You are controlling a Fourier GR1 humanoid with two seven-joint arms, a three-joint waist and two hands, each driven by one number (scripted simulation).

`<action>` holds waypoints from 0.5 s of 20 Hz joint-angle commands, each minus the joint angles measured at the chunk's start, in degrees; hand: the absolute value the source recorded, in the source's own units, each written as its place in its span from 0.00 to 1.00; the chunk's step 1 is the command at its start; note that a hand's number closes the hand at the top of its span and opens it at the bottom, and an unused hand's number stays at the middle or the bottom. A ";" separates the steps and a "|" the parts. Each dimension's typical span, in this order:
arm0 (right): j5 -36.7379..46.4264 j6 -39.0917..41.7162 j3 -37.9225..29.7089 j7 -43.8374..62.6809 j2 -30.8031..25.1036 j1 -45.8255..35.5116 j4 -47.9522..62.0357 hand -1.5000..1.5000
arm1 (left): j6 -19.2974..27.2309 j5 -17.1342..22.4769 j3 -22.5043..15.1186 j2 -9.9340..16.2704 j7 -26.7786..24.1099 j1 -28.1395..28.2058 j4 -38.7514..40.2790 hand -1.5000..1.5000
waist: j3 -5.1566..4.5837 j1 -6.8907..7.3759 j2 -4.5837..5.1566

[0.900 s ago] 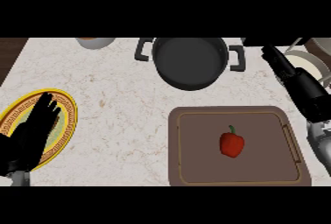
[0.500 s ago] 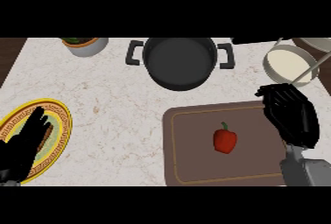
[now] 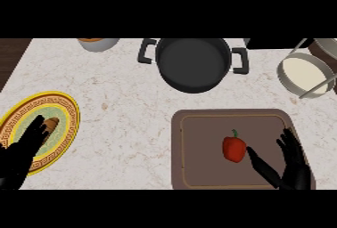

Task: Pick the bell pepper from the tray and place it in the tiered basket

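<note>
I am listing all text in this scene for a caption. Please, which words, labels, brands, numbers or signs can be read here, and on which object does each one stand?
None: no readable text, number or brand appears on any object.
The yellow plate carries only a key-pattern border, not letters.
The tray, bell pepper, black pot and tiered basket are unmarked.

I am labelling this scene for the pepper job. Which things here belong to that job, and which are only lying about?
Belong to the job:
- red bell pepper
- brown tray under it
- tiered basket, top right
- right robot hand, open beside the pepper

Only lying about:
- black pot
- yellow patterned plate
- small bowl, top edge
- left robot hand, resting over the plate
</note>
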 commanded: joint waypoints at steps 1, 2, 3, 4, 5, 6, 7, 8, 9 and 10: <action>11.07 -8.14 4.84 11.00 -4.84 4.64 1.98 0.00 | -0.76 -1.46 -1.25 0.10 -0.71 -0.40 1.07 0.50 | -0.11 1.79 0.22; 12.62 -8.20 7.02 14.05 -4.86 5.71 1.04 0.00 | -1.53 -0.39 -0.30 0.13 -1.28 -0.62 2.09 0.50 | -0.10 1.86 0.12; 12.35 -5.74 7.81 19.40 -7.40 5.54 -2.68 0.00 | -1.38 -1.27 -0.74 -0.03 -1.39 -1.99 3.63 0.50 | -0.10 1.25 0.05; 12.82 -3.19 10.08 21.44 -8.37 7.11 -4.67 0.00 | -3.43 -0.20 0.45 1.23 -2.79 -0.55 4.21 0.50 | -0.08 1.64 -0.10; 12.28 0.29 10.88 24.95 -10.84 6.71 -6.71 0.00 | -1.53 -1.53 -1.40 -1.11 -2.73 -0.62 3.69 0.50 | -0.05 1.63 -0.12; 12.67 2.48 11.25 28.67 -13.18 4.80 -7.77 0.00 | -1.06 -1.91 -1.79 -1.57 -2.02 -2.17 4.51 0.50 | -0.02 1.65 0.00; 12.98 4.27 12.60 31.82 -14.43 5.00 -10.23 0.00 | -2.74 -0.52 0.22 0.53 -2.13 -1.80 4.47 0.50 | -0.01 2.03 -0.13; 13.65 4.89 13.81 36.49 -14.83 2.99 -13.14 0.00 | -1.93 -1.84 -0.30 0.65 -1.19 -3.59 5.54 0.50 | 0.00 1.79 -0.07; 14.59 5.39 13.29 41.83 -16.97 0.64 -16.84 0.00 | -2.09 -1.51 -0.86 -0.55 -1.57 -3.15 4.95 0.50 | 0.05 2.06 -0.20; 14.93 5.96 13.82 45.39 -17.76 1.88 -19.68 0.00 | -0.87 -2.74 -1.09 -0.68 -1.75 -1.69 3.54 0.50 | 0.15 2.05 -0.35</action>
